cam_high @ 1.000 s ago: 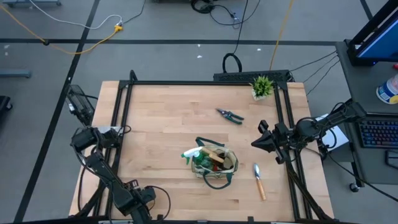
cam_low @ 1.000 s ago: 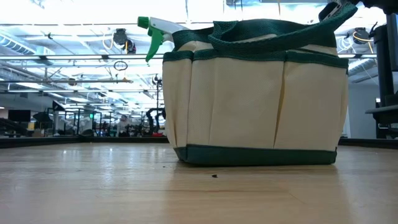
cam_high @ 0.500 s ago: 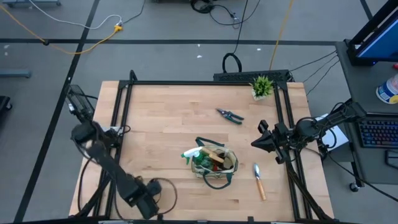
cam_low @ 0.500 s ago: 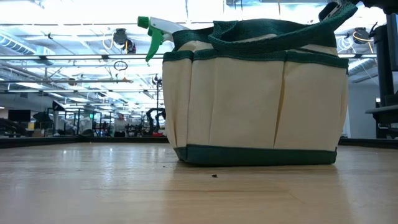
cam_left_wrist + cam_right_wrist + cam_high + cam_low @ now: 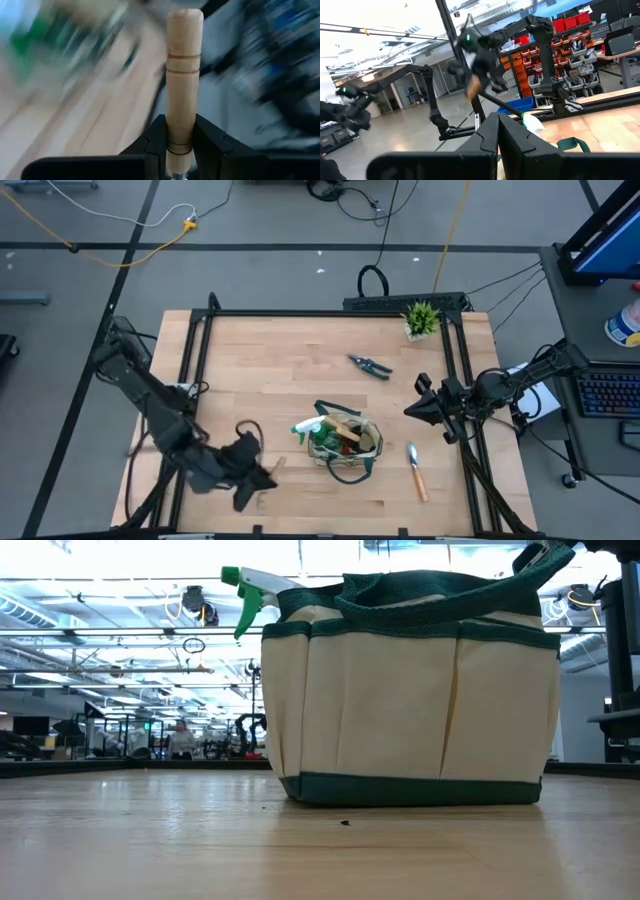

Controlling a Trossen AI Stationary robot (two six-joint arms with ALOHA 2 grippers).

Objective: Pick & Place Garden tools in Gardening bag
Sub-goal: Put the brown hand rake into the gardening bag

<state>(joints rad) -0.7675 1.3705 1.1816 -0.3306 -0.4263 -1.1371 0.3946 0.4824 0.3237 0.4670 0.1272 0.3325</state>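
The beige gardening bag [image 5: 345, 442] with dark green trim stands on the table's near middle, and it fills the low view [image 5: 410, 690]. A green spray bottle [image 5: 245, 590] and other tools stick out of its top. My left gripper [image 5: 252, 467] is left of the bag, shut on a wooden-handled tool [image 5: 184, 75]. Dark pruning shears [image 5: 370, 365] lie beyond the bag. A wooden-handled trowel [image 5: 415, 470] lies to its right. My right gripper [image 5: 420, 408] is shut and empty at the table's right side. My left gripper pinches the tool's wooden handle [image 5: 179, 145] between its two fingers, at the end by the metal collar. The handle runs on along the fingers and sticks out past their tips. The tool is lifted clear of the table, as the right wrist view [image 5: 471, 86] shows; its metal end is hidden.
A small potted green plant [image 5: 422, 318] stands at the far right corner. A black frame [image 5: 200, 360] runs along the table's left, far and right edges. Bare wood lies between the left frame and the bag.
My left arm has swung from the table's near left corner, away from the near edge and toward the bag, carrying the wooden-handled tool clear of the table. The bag, the shears, the trowel and my right arm have stayed put.
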